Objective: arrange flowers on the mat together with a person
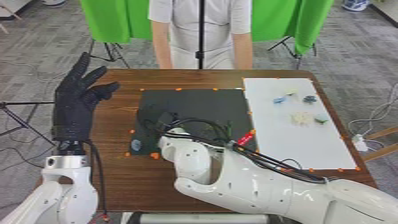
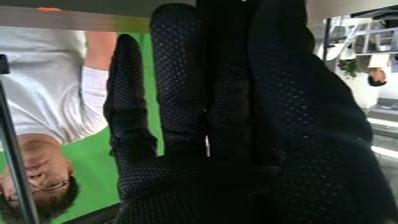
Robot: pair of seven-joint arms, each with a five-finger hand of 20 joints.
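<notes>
In the head view my left hand [image 1: 75, 102] is at the left beside the dark mat [image 1: 200, 100], open and holding nothing. My right hand [image 1: 162, 121] is over the mat's left half, dark against dark. The right wrist view shows that right hand [image 2: 231, 125] with its fingers straight; no flower is visible in it. A pale blue flower [image 1: 136, 145] lies at the mat's lower left corner. On the white mat [image 1: 293, 145] are a light blue flower [image 1: 279, 100], a dark bluish one [image 1: 309, 99], a yellowish one [image 1: 290, 92], a cream one [image 1: 301, 118] and a green one [image 1: 322, 119].
The right forearm [image 1: 240, 175] with its black cables crosses the table's front and the lower part of the dark mat. A red object [image 1: 245, 138] is beside the cables. Orange markers line the edges of both mats on the brown table [image 1: 124, 185].
</notes>
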